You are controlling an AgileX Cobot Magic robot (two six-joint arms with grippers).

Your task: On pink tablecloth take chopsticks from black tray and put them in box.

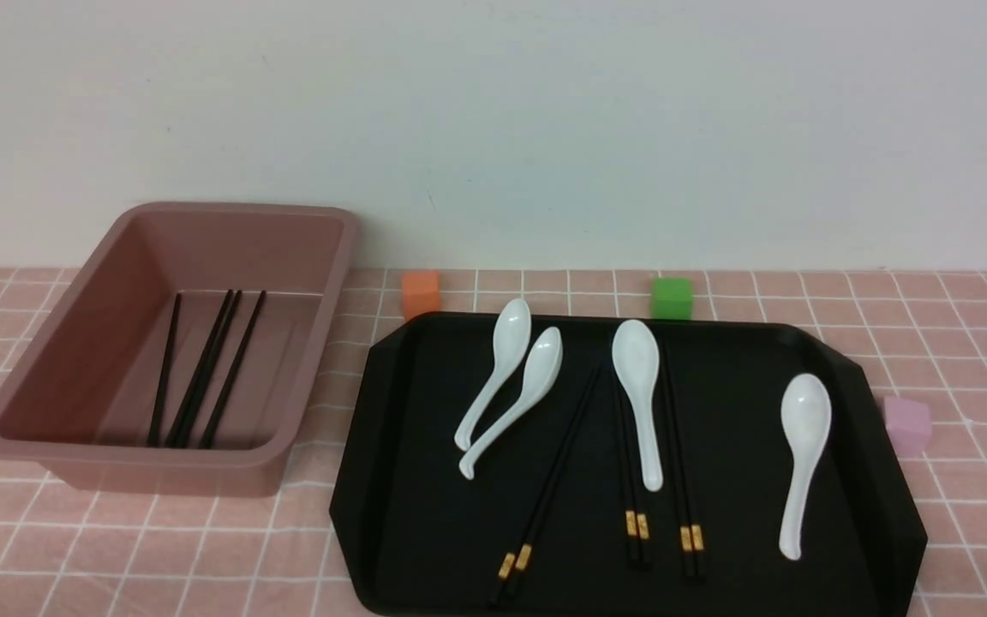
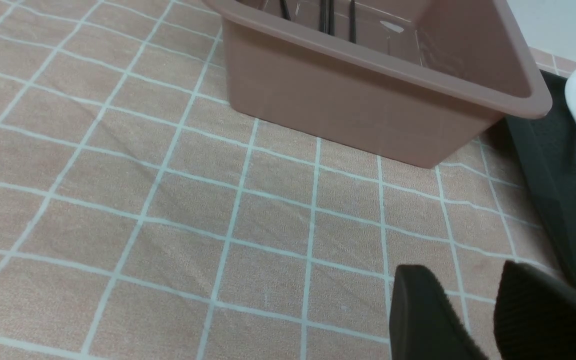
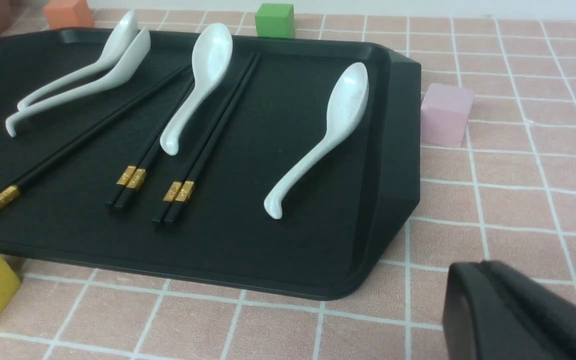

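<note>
On pink tablecloth [image 1: 956, 343]: three pairs of chopsticks [image 1: 636, 480] on black tray [image 1: 391, 480] (right half), four sticks inside box [image 1: 48, 386] toward left edge. Left gripper [image 2: 488, 320] parted, empty; right gripper [image 3: 498, 300] closed, empty.

I see the tray [image 1: 391, 480] on the tablecloth [image 1: 116, 557], box [image 1: 74, 343] left of the tray holding chopsticks [image 1: 202, 368], more chopsticks [image 1: 635, 506] and spoons [image 1: 802, 454] in the tray, four cubes [image 1: 672, 297] around it

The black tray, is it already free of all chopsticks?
No, three pairs of chopsticks still lie on the black tray among the white spoons in the front view.
</note>
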